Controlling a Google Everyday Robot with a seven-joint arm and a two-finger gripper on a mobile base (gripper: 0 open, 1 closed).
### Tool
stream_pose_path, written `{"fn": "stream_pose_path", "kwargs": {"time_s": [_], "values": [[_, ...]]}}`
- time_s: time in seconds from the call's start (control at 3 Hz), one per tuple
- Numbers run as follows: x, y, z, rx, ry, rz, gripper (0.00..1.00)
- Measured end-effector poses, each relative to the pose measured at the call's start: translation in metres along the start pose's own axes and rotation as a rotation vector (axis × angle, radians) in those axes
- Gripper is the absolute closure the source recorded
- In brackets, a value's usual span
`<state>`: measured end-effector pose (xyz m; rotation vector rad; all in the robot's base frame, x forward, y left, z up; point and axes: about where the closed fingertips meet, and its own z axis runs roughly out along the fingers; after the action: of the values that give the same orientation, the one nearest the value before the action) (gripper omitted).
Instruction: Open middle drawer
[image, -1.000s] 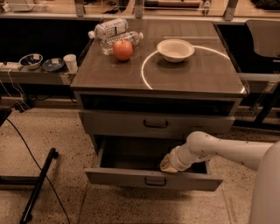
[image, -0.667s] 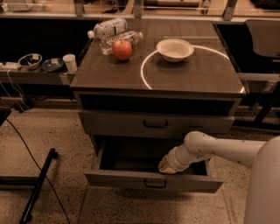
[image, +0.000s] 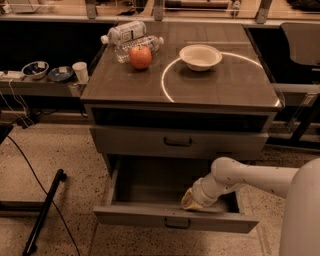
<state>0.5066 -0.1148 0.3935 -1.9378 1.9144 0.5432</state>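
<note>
My gripper (image: 192, 201) sits inside the middle drawer (image: 130, 217), just behind its front — its grip I can't make out. Drawer stands pulled out — grey, shallow, black handle (image: 177, 223).

We see matt grey, smooth faces on the middle drawer (image: 131, 216), w/ gripper (image: 192, 201) inside by its front, pale matt finish; tabletop (image: 225, 85) matt woodgrain; apple (image: 140, 57) glossy.

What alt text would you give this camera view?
The middle drawer of a grey cabinet stands pulled open, with the robot's pincer inside it, just behind its front. On top sit an apple, water bottles and a white bowl.
</note>
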Motion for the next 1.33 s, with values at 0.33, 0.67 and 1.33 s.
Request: {"fn": "stream_pose_path", "kwargs": {"time_s": [0.33,0.67,1.33], "values": [[0.004,0.034,-0.003,-0.06,-0.004,-0.013,1.0],[0.006,0.063,-0.009,-0.121,-0.009,-0.028,1.0],[0.007,0.074,-0.027,-0.096,-0.108,-0.005,1.0]]}}
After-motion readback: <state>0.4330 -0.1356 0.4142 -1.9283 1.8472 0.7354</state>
